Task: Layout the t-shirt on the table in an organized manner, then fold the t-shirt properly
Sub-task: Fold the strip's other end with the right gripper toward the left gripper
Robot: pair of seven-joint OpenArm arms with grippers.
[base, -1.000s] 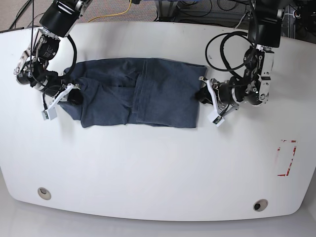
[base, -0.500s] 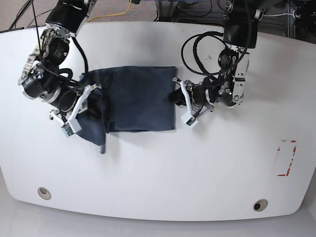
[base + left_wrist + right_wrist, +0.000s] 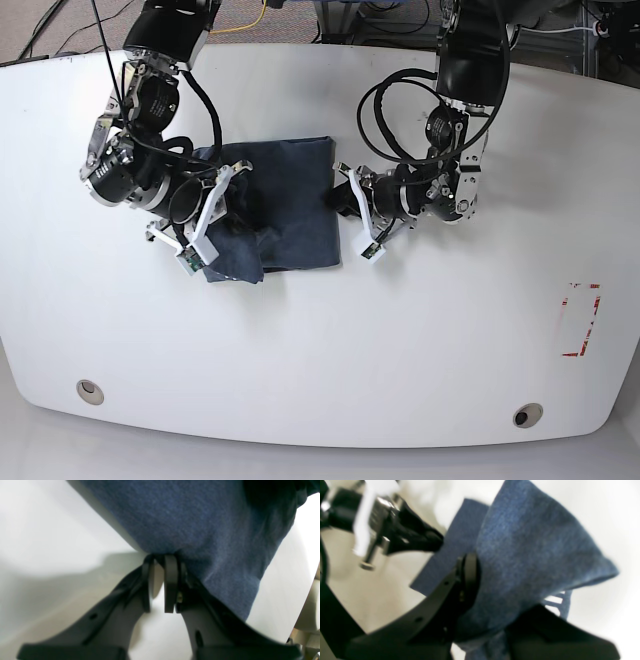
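— Folding now: how should the two grippers carry the t-shirt (image 3: 285,205)?

— Level and together, I'd judge, so edges meet. Left gripper (image 3: 162,562) pinches its edge; right gripper (image 3: 480,585) is clamped on a raised flap.

— And the cloth?

— Soft, matte slate-blue knit, bunched mid-table (image 3: 420,340) on glossy white.

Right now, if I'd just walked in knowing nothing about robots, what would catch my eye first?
Probably the dark blue t-shirt, bunched into a compact bundle left of centre on the glossy white table, with two black arms closing in from either side. The left gripper pinches one edge of the cloth, and the right gripper grips a raised fold. Off at the table's right edge sits a small red-taped rectangle.
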